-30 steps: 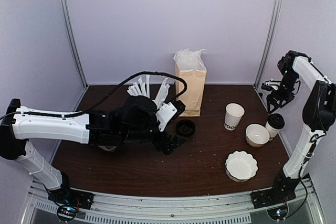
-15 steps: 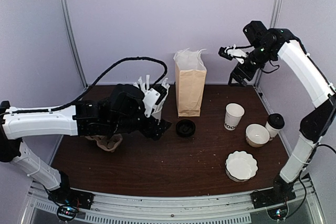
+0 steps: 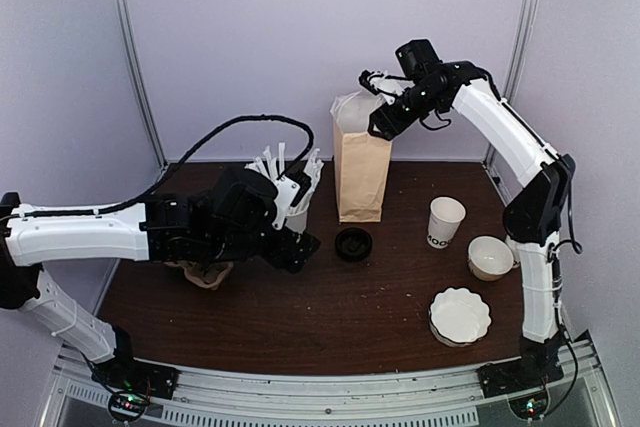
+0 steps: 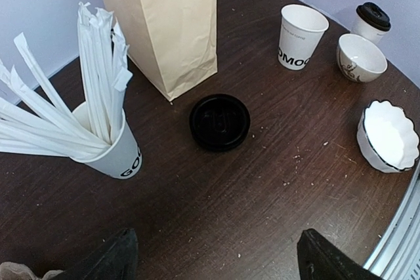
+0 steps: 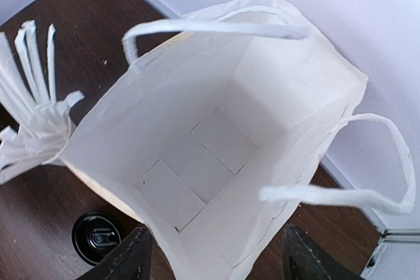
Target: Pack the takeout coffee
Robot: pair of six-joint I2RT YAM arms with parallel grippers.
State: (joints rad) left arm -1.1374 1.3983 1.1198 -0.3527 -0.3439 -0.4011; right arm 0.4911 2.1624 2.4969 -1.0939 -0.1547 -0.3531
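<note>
Paper walls likely leave the takeout coffee (image 4: 372,23) light, crushable and spillable; a gentle hold at mid-wall, below the lid, is advised. It is stood on the worktop (image 4: 262,195) beside a bowl (image 4: 359,57). The left pincer (image 4: 216,250) and right pincer (image 5: 216,244) are spread and empty.

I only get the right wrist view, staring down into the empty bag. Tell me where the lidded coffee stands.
Observer: The takeout coffee stands upright near the right edge of the table, close beside a small white bowl.
Operator: Report the left gripper.
Observer: The left gripper hovers open and empty above the table, on the near side of the loose black lid.
Operator: Name what stands between the bag and the coffee.
Observer: An open white cup with no lid.
</note>
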